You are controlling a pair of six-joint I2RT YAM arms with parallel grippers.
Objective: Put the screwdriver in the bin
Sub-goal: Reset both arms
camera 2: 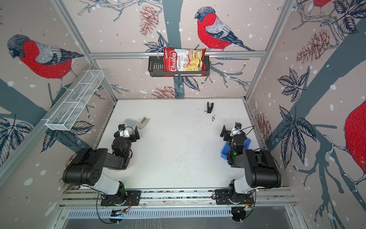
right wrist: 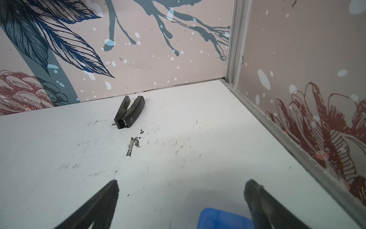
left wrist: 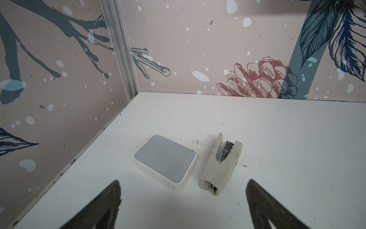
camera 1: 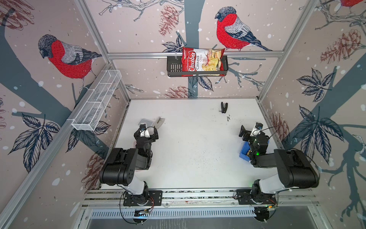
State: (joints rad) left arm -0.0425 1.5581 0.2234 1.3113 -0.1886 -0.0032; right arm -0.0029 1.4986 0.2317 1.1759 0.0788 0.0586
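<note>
The blue bin (camera 1: 244, 151) (camera 2: 224, 152) sits at the table's right side, largely covered by my right arm; one corner of it (right wrist: 221, 218) shows in the right wrist view. A small yellow and dark bit (camera 1: 247, 152) shows inside the bin at the arm's edge. I cannot tell whether it is the screwdriver, which is otherwise hidden. My right gripper (camera 1: 252, 130) (right wrist: 182, 183) hangs open just behind the bin, with nothing between its fingers. My left gripper (camera 1: 147, 131) (left wrist: 183, 184) stands open and empty at the left side of the table.
A black clip-like piece (camera 1: 224, 107) (right wrist: 129, 112) lies near the back wall. A white box with a grey top (left wrist: 165, 158) and a beige stapler-like piece (left wrist: 221, 164) lie in front of the left gripper. A wire basket (camera 1: 97, 101) and a chips bag (camera 1: 202, 61) hang on the walls.
</note>
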